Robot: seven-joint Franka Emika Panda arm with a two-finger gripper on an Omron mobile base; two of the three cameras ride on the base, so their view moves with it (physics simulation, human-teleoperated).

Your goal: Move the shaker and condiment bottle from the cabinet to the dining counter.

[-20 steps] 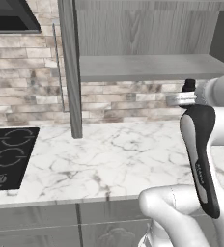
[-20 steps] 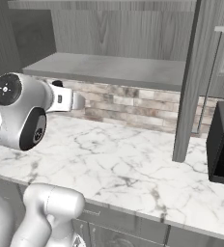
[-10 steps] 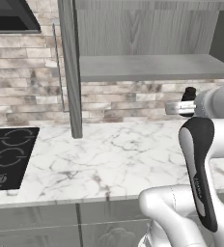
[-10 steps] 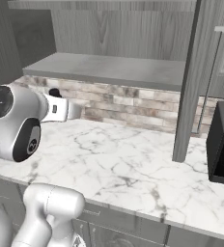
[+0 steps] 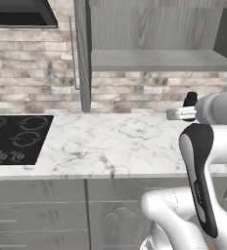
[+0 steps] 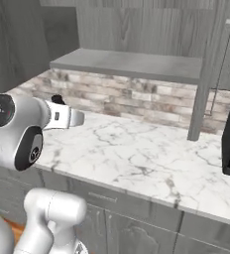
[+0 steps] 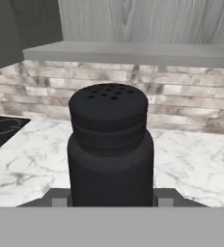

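One marble worktop (image 5: 115,141) with one black cooktop (image 5: 15,139) at left, one open cabinet (image 5: 154,29) with grey shelf (image 5: 154,59) above, one gripper (image 5: 188,110) over worktop grasping one black shaker (image 7: 110,149), upright, close to camera

Black shaker (image 7: 110,147) upright, held above marble worktop (image 7: 191,171).

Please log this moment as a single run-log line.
two-finger gripper: shut on small black shaker | over veined white marble worktop | grey cabinet shelf: bare
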